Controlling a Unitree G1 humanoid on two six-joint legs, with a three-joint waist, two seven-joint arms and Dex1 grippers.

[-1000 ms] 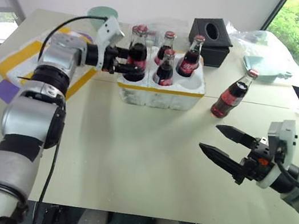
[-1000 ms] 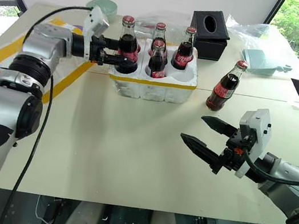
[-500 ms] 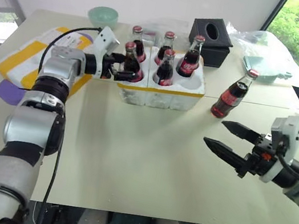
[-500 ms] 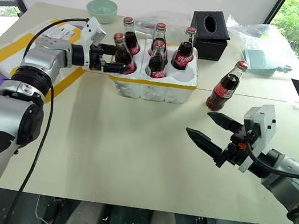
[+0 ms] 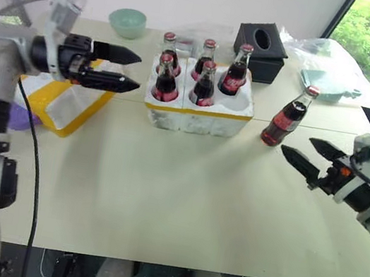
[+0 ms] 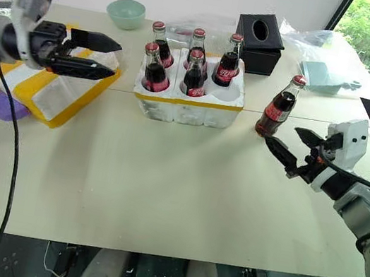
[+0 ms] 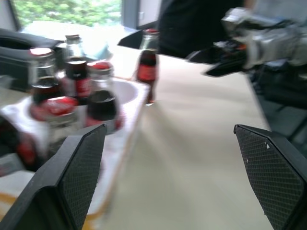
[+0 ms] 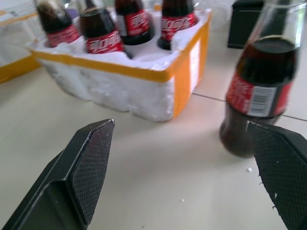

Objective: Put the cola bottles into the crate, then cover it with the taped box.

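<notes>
Right wrist view: textured black fingers (image 8: 86, 167) spread before glass cola bottles (image 8: 261, 91), styrofoam crate (image 8: 144, 86).

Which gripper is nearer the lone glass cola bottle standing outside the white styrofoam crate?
Right. The right gripper, open, sits just beside the lone cola bottle; the left gripper, open, is beyond the crate.

Cream table (image 5: 174, 201) carries: white crate (image 5: 197, 116) with yellow band; one cola bottle (image 5: 288, 116) upright just right of it; taped box (image 5: 70, 100) and purple plate (image 6: 3, 105) at left; green bowl (image 5: 128, 20), black tissue box (image 5: 260, 49), plastic bags (image 5: 328, 56) along far edge.
</notes>
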